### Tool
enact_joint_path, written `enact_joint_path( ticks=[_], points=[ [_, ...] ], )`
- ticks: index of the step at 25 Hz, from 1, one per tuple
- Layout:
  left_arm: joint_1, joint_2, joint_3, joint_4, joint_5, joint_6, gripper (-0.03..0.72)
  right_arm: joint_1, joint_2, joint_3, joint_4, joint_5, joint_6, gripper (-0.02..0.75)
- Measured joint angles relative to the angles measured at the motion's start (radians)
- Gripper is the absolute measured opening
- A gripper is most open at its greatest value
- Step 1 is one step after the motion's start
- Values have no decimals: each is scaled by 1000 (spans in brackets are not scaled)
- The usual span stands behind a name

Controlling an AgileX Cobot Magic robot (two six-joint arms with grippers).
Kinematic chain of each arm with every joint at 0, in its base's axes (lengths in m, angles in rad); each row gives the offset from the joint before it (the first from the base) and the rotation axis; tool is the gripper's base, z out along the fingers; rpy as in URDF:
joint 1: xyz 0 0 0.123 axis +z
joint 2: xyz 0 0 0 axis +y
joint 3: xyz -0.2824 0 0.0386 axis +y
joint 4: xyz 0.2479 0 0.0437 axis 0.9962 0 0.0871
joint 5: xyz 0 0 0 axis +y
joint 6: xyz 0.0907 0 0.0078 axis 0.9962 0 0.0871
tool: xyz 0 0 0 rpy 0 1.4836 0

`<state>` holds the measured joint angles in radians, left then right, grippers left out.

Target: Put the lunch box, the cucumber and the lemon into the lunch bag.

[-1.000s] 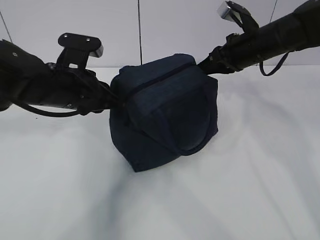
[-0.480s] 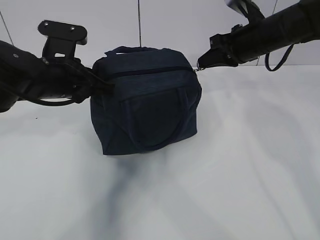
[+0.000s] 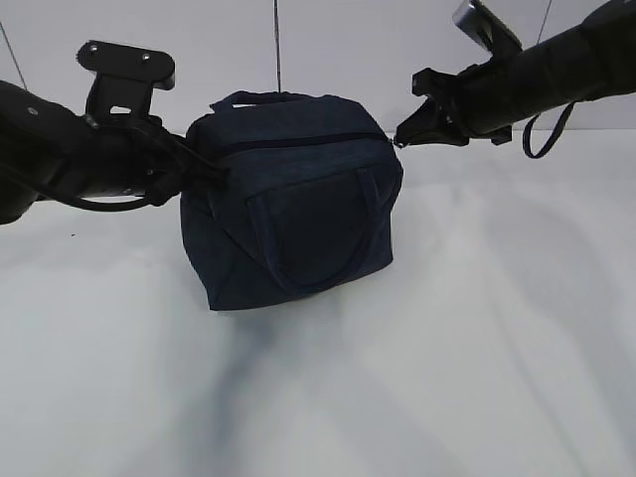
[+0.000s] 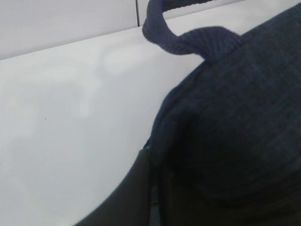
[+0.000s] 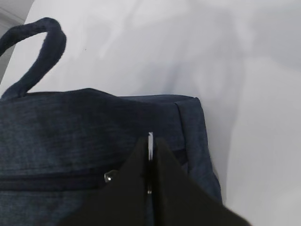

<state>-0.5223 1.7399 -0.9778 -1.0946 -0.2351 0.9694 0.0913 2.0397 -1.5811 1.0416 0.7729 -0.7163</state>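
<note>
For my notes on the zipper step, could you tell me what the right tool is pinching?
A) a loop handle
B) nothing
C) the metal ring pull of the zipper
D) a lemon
C: in the right wrist view, the right tool is closed on the thin metal ring pull at the lunch bag's top corner.

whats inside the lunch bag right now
Nothing inside shows. The lunch bag looks zipped along its top, so its contents are covered. The right gripper pinches the metal ring pull at the zipper's end; the left gripper holds the opposite side.
</note>
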Motion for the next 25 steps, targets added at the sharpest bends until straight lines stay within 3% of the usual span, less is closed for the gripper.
enact_joint_path(
  ticks=[11,25],
  points=[
    [0,0,0,0,6,0,-9,-11,70,0,148,17,199,0],
    [0,0,0,0,8,0,-9,-18,192,0,177,-2,192,1]
  ],
)
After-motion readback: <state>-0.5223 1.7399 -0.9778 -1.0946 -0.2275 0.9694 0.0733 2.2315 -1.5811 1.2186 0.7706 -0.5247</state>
